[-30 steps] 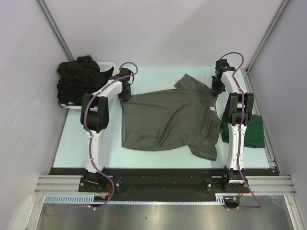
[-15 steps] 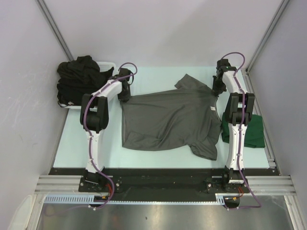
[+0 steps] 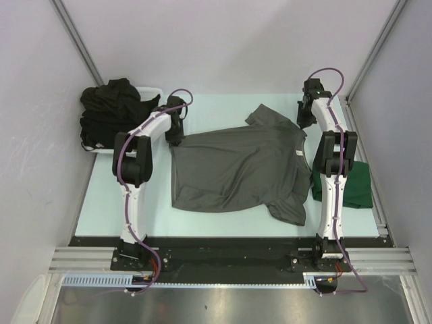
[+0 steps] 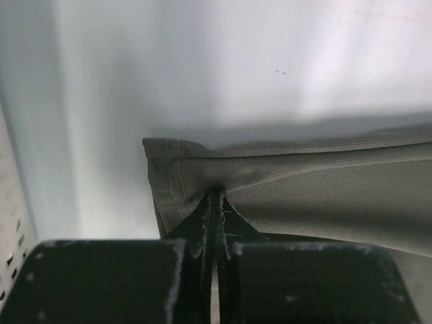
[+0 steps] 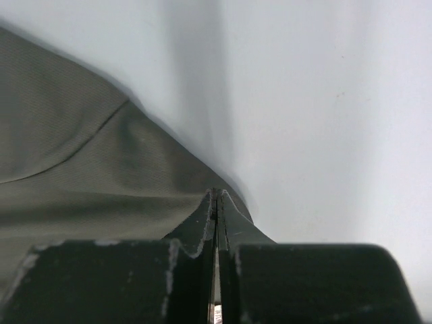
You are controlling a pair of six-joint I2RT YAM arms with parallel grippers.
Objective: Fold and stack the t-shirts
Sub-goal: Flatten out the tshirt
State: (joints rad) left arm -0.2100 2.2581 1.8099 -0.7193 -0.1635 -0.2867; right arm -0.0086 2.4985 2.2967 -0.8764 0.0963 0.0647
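From above, the charcoal grey t-shirt (image 3: 236, 169) is shown spread across the pale table (image 3: 223, 108), with black shirts (image 3: 111, 111) heaped in the white basket (image 3: 154, 90) at far left and a dark green shirt (image 3: 358, 189) at right. Only in the wrist views are the grey fabric's fine mesh weave and stitched hem revealed, a corner being pinched by the clenched left gripper (image 4: 216, 199) and an edge by the clenched right gripper (image 5: 216, 199).

1. Top view: bright, even and sharp, with only faint soft shadows on the pale table (image 3: 101, 196).
2. Left wrist view: a soft shadow band lies just beyond the left gripper (image 4: 216, 202); the charcoal grey t-shirt (image 4: 324, 182) shows crisp weave, while the gripper's own body is dark and blurred.
3. Right wrist view: a diffuse shadow streak runs ahead of the right gripper (image 5: 216, 202).
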